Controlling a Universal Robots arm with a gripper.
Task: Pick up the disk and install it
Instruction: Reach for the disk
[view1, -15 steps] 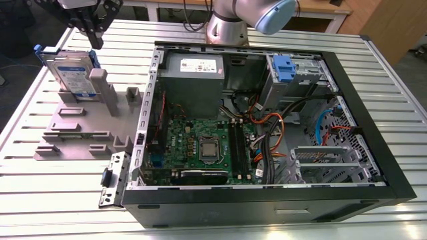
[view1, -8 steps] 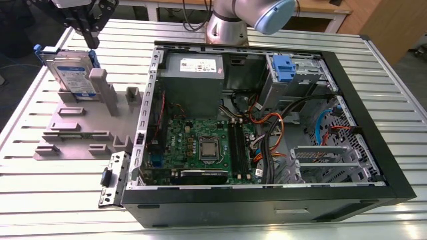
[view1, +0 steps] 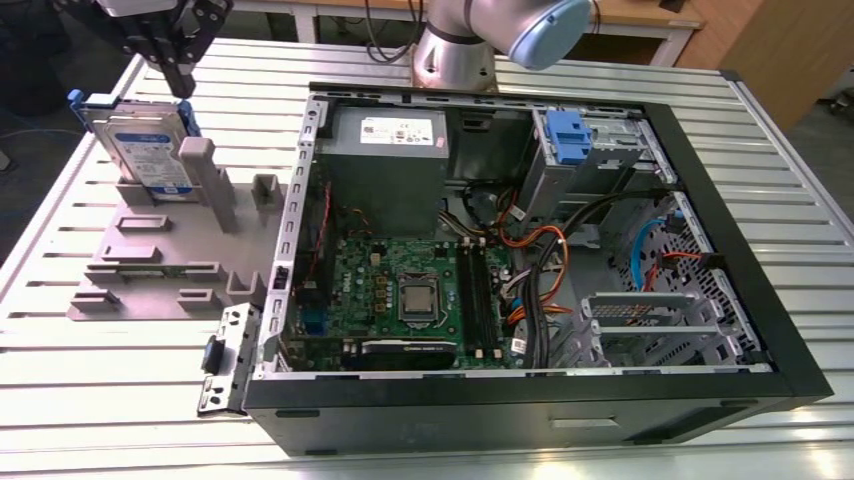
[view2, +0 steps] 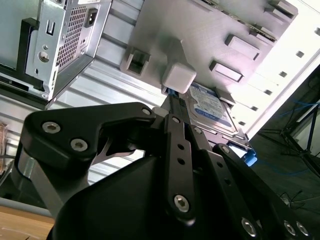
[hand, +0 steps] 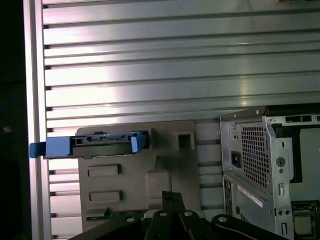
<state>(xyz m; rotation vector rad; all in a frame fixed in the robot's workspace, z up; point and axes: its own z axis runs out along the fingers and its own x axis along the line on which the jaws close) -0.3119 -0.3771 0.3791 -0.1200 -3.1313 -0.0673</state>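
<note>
**Gripper poised over the disk, nothing lifted**

My gripper (view1: 179, 88) hangs just above the top edge of the disk (view1: 140, 150). My jaws look drawn together and hold nothing. I cannot tell whether they touch the disk.

The disk stands on edge in a grey stand (view1: 147, 270). It is near the corner of the table (view1: 107, 400) at the exterior view's left, on the side where my arm's base (view1: 461, 60) is mounted. In the first wrist view I look down on the disk (hand: 95, 142) as a thin, blue-ended bar across one end of the stand.

I judge the task to be at its start: the disk has not been picked up, and the whole install is left to do. The open case (view1: 747, 250) lies on its side mid-table, just beside the stand.

The space straight above the disk is free. A grey post (view1: 200, 175) of the stand rises right beside the disk on the case side, so room there is tight. The table edge runs close on the other side. Inside the case, cables (view1: 534, 250) crowd the middle. A blue clip (view1: 567, 135) sits in a bay along the side nearest my base.
</note>
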